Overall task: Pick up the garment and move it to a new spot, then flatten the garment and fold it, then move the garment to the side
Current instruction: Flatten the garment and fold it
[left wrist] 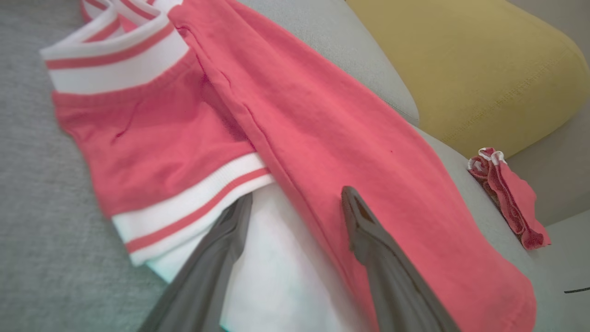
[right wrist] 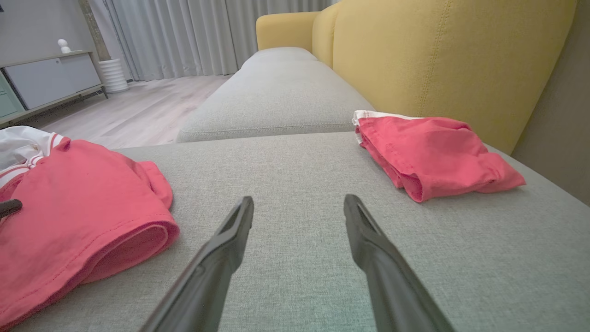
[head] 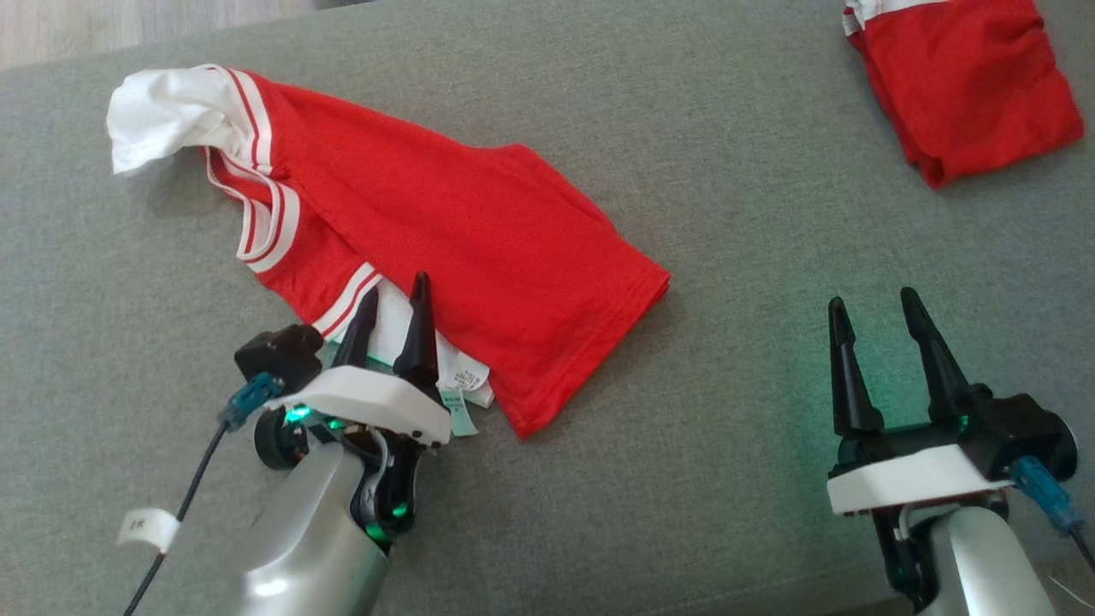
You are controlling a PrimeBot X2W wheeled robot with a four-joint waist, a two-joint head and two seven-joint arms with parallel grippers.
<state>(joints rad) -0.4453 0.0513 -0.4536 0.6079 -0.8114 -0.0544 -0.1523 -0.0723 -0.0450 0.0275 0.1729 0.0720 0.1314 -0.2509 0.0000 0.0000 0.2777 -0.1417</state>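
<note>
The shirt [head: 445,214] is red, with white parts and white bands striped red. The folded cloth [head: 967,85] at the sofa seat's [head: 727,257] far right corner is red. The seat is grey, the backrest [right wrist: 438,55] mustard yellow.

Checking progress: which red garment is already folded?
The far-right garment, a compact bundle; the other garment, by the left claw, lies loosely spread.

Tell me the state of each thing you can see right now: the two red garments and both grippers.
Red and white garment: lying loose and rumpled on the grey seat cushion, not folded flat.
Second red garment: folded, lying apart at the far right.
Left gripper: open, one finger over the near garment's white fabric, the other over its red.
Right gripper: open, empty, over bare cushion.
</note>
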